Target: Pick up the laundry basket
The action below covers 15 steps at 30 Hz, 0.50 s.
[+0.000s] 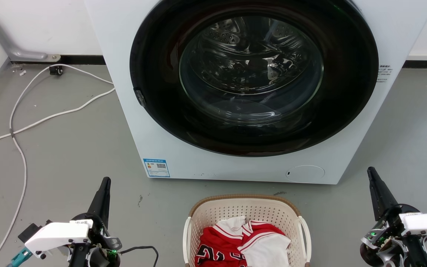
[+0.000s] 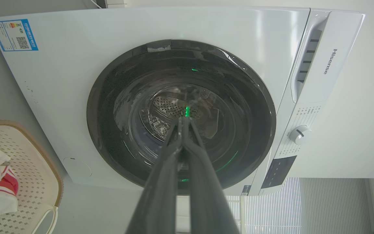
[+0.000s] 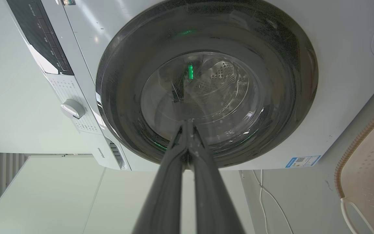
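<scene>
On the floor before the washer (image 1: 135,122), the basket (image 1: 235,208) is sitting upright, holding red and white clothes (image 1: 235,244). The left gripper (image 1: 105,182) and right gripper (image 1: 371,174) are hovering at either side, apart from it, each with fingers pressed together, gripping nothing.

Bare grey floor (image 1: 69,155) lies open between the laundry basket (image 1: 243,209) and the jaws of the left gripper (image 1: 105,182) and right gripper (image 1: 371,172) flanking it. Ahead of both jaws the washing machine (image 1: 143,122) blocks the way (dark round door facing them). White cables (image 1: 25,170) trail outboard of the left jaws.
</scene>
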{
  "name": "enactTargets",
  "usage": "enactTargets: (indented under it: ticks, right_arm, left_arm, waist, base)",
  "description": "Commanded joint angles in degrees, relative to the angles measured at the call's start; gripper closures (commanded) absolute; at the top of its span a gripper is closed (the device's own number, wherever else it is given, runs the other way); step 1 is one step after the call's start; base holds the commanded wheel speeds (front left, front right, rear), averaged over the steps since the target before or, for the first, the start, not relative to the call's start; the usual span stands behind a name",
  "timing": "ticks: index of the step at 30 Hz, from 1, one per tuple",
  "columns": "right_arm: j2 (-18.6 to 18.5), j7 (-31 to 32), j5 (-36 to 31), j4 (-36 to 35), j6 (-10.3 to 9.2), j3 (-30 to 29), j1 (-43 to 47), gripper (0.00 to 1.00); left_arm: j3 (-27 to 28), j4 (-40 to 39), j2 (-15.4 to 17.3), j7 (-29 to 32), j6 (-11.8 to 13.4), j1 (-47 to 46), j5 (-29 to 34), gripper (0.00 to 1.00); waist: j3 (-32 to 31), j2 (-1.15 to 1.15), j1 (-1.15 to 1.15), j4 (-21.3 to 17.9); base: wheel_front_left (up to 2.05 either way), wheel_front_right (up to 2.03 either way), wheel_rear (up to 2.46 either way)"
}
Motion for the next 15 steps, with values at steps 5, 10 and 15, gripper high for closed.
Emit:
enactTargets:
  ticks: [5,10,15]
  right_arm:
    - [-0.01,0.09,0.22,0.05,-0.02,0.02,-0.64,1.0]
    - [-0.01,0.09,0.22,0.05,-0.02,0.01,-0.64,1.0]
    - [-0.01,0.09,0.22,0.05,-0.02,0.01,-0.64,1.0]
  left_arm:
    - [0.21,0.08,-0.07,0.17,-0.12,-0.61,0.29,1.0]
    - [0.24,0.08,-0.09,0.2,-0.12,-0.62,0.32,1.0]
    - [0.28,0.08,-0.12,0.24,-0.12,-0.62,0.36,1.0]
  waist:
    - [0.0,0.0,0.0,0.0]
    - [0.0,0.0,0.0,0.0]
    - [0.0,0.0,0.0,0.0]
  base:
    - [0.0,0.0,0.0]
    - [0.0,0.0,0.0]
    - [0.0,0.0,0.0]
